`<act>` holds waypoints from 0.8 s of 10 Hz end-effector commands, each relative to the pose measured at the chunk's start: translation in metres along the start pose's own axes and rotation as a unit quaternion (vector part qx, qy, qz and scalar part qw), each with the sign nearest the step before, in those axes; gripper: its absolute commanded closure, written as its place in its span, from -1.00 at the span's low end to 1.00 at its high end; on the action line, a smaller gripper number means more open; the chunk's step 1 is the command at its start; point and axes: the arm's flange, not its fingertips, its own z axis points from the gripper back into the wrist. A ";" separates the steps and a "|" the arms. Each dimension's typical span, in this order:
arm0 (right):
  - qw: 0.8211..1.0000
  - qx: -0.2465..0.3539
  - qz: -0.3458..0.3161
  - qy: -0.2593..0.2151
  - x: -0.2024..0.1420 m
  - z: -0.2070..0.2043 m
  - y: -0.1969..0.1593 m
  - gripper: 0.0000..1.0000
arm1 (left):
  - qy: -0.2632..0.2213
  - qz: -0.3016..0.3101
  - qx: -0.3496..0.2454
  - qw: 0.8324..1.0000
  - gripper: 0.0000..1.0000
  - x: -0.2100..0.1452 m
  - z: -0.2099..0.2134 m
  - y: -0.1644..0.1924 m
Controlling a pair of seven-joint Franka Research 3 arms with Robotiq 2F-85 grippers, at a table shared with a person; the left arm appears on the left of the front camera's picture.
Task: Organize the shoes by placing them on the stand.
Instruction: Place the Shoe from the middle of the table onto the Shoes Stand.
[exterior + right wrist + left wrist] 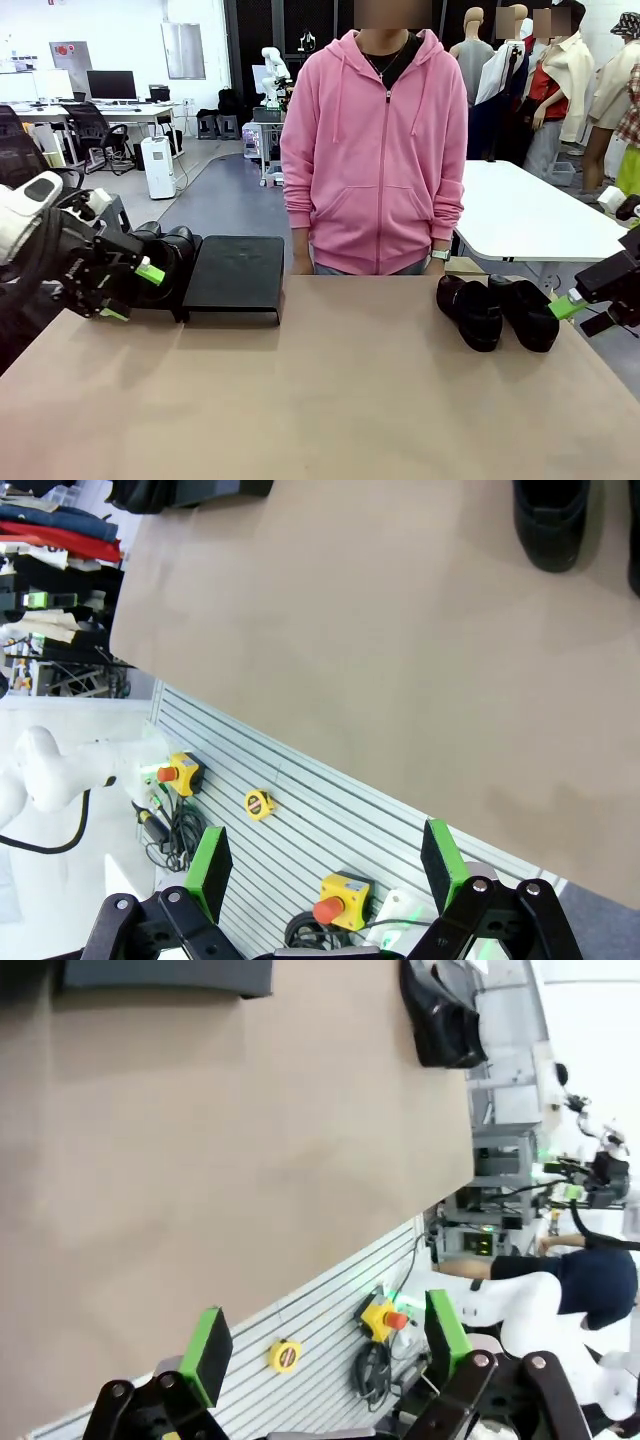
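Left gripper point(132, 293) and right gripper point(582, 314) are both hanging open, empty. Two shoes point(495, 312) are sitting near the right one, two more at the stand's point(235, 272) left edge. Glossy leather is probably slippery and stiff, so I'm favouring a pinch at the heel rim.

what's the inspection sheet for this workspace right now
surface: tan table, even, unmarked
job's things: stand at far left; left pair of shoes at its left end, whether on it unclear; right pair of shoes on the table
clutter: nothing seen
grippers: left gripper open, empty; right gripper open, empty
cables: dark bundle on the slatted panel off the table
surroundings: person in pink hoodie at the far side; white table behind
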 end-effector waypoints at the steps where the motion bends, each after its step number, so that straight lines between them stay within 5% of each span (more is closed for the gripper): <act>1: 1.000 0.014 0.011 -0.008 0.002 0.001 -0.001 -1.00 | 0.051 -0.041 0.013 0.998 -1.00 0.015 -0.016 -0.001; 2: 1.000 0.014 0.011 -0.008 0.002 0.001 -0.001 -1.00 | 0.000 0.000 0.000 1.000 -1.00 0.000 0.000 0.000; 8: 1.000 0.014 0.011 -0.008 0.002 0.001 -0.001 -1.00 | 0.000 0.000 0.000 1.000 -1.00 0.000 0.000 0.000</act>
